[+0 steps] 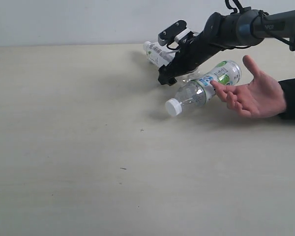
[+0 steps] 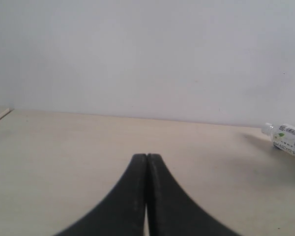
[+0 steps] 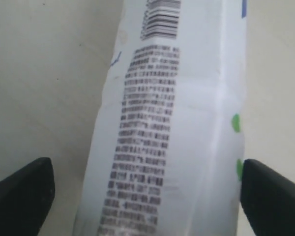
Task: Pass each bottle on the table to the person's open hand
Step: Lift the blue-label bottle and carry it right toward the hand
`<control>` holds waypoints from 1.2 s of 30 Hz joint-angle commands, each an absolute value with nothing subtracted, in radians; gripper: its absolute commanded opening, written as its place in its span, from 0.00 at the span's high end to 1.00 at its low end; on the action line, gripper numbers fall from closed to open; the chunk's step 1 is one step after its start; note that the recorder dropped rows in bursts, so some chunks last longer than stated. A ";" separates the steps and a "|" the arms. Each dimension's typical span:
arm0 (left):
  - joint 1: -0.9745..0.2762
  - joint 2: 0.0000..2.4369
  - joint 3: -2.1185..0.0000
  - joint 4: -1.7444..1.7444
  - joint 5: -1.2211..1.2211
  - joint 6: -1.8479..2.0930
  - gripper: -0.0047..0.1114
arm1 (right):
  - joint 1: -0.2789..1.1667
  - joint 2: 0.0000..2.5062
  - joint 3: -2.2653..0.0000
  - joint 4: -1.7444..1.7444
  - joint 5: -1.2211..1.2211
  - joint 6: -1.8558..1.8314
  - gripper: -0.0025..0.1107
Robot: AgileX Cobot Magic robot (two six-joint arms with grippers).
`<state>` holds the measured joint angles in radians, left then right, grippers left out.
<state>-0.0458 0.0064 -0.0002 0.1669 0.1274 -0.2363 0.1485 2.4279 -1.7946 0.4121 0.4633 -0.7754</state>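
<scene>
- Bench point(image 1: 88, 147): pale beige wood grain with a few tiny dark specks, spans the whole exterior view.
- left claw point(image 2: 146, 160): seen only in the left wrist view. It is closed, black fingers pressed flat together with nothing between them, well above the bench.
- white-print bottle point(image 1: 155, 51): lies on its side at the back of the bench, centre-right in the exterior view, neck pointing left. Its right part is hidden behind the right claw. It also shows at the edge of the left wrist view point(image 2: 289, 141), well apart from the left claw.
- right claw point(image 1: 168, 78): on the black right arm point(image 1: 236, 27) that slants down from the upper right. It straddles the white-print bottle, tips down at the bench.
- In the right wrist view the right claw point(image 3: 147, 182) is wide open, fingers point(image 3: 22, 189) either side of a white label point(image 3: 157, 123) with barcode and dense print. There is a clear gap on one side, so no grip. This label belongs to the white-print bottle.
- white-capped bottle point(image 1: 206, 86): green-blue label, on its side just in front of the right claw, cap point(image 1: 173, 106) toward the left front, base toward the right rear.
- open hand point(image 1: 258, 96): palm up at the right edge, black sleeve point(image 1: 292, 98) behind it. Its fingertips touch the white-capped bottle's label.
</scene>
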 commanded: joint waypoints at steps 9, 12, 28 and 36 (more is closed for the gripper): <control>-0.051 0.000 0.000 0.174 0.125 -0.242 0.95 | 0.146 2.418 -1.802 0.409 0.473 -0.726 0.98; -0.051 0.000 0.000 0.174 0.125 -0.242 0.95 | 0.146 2.376 -1.802 0.397 0.473 -0.678 0.98; -0.051 0.000 0.000 0.174 0.125 -0.242 0.95 | 0.143 2.141 -1.802 0.087 0.688 -0.262 0.98; -0.051 0.000 0.000 0.174 0.125 -0.242 0.95 | 0.143 1.971 -1.604 0.059 0.646 -0.190 0.98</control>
